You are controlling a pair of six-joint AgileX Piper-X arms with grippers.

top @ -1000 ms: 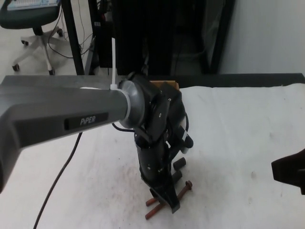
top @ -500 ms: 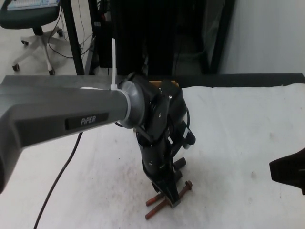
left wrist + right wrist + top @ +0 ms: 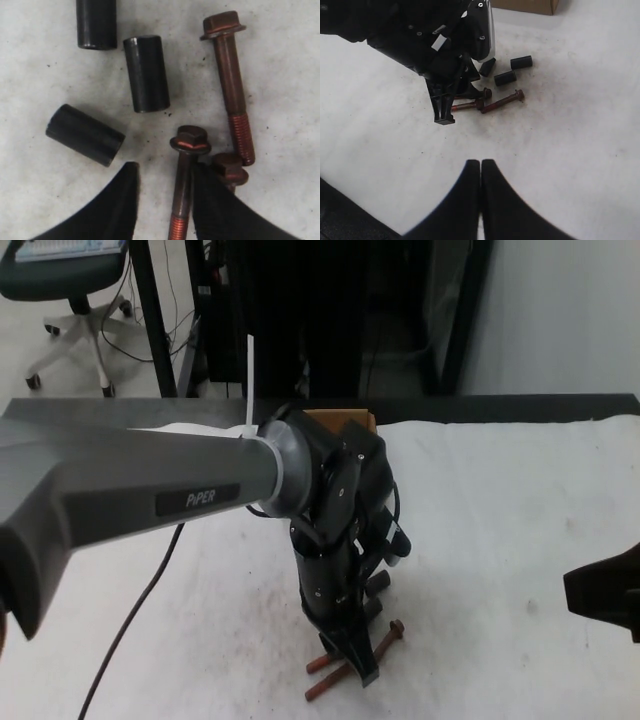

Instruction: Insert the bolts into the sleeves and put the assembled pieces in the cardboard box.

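Note:
Three rusty bolts and three black sleeves lie loose on the white cloth. My left gripper (image 3: 166,169) is open and low over the bolts, with its fingers on either side of one bolt (image 3: 184,187). A second bolt (image 3: 230,85) lies beside it, and the head of a third bolt (image 3: 229,169) peeks out by one finger. The sleeves (image 3: 146,72) (image 3: 85,134) (image 3: 96,22) lie just beyond. In the high view the left gripper (image 3: 352,660) points down onto the bolts (image 3: 388,637). My right gripper (image 3: 480,172) is shut, holds nothing and hovers off to the right of the pile (image 3: 502,102).
The cardboard box (image 3: 342,421) stands at the back of the cloth behind the left arm, and its edge (image 3: 525,5) shows in the right wrist view. A black cable (image 3: 130,615) trails across the left part of the cloth. Bare cloth (image 3: 500,530) lies between the arms.
The left arm's upper link has shifted slightly to the right, while its gripper stays over the bolts. The right gripper has barely moved.

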